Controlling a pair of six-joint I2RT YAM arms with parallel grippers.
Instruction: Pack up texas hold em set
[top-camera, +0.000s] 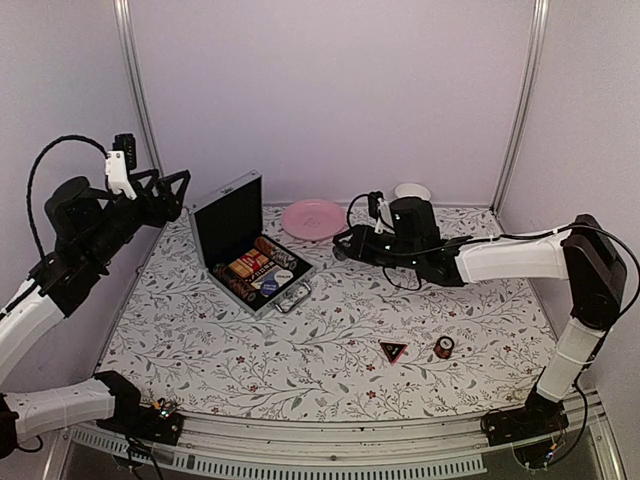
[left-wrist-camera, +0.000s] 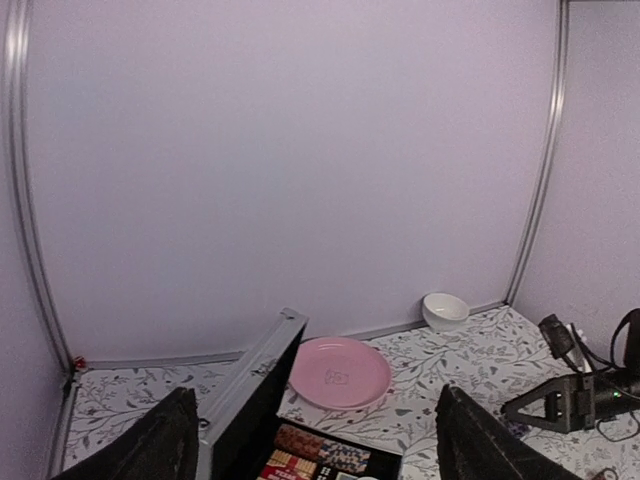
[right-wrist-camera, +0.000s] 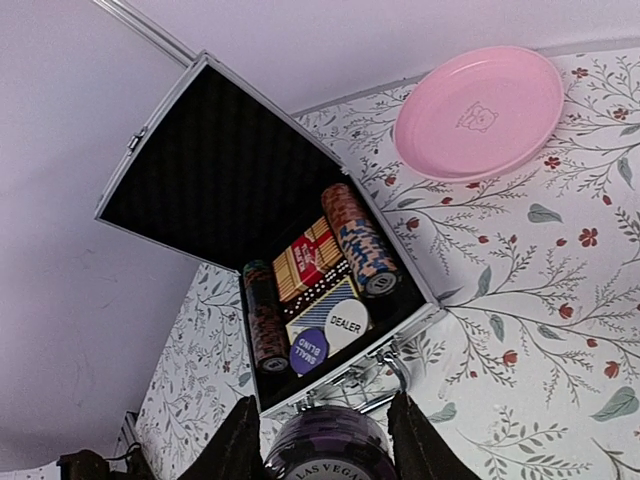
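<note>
The silver case (top-camera: 262, 272) of the texas hold em set stands open at the left middle of the table, lid (top-camera: 226, 215) raised. Inside lie chip stacks (right-wrist-camera: 360, 240), card decks (right-wrist-camera: 308, 262) and round Dealer and Small Blind buttons (right-wrist-camera: 346, 324). My right gripper (right-wrist-camera: 327, 440) hovers just in front of the case handle (right-wrist-camera: 385, 385), shut on a purple chip stack (right-wrist-camera: 325, 448). A black-and-red triangle (top-camera: 392, 351) and a short dark-red chip stack (top-camera: 444, 347) lie on the cloth at the front right. My left gripper (top-camera: 172, 193) hangs open, high beside the lid, holding nothing.
A pink plate (top-camera: 313, 218) lies right behind the case, and a small white bowl (top-camera: 412, 191) stands by the back wall. Metal frame posts (top-camera: 135, 100) rise at the back corners. The right arm (top-camera: 500, 258) stretches across the middle of the floral cloth.
</note>
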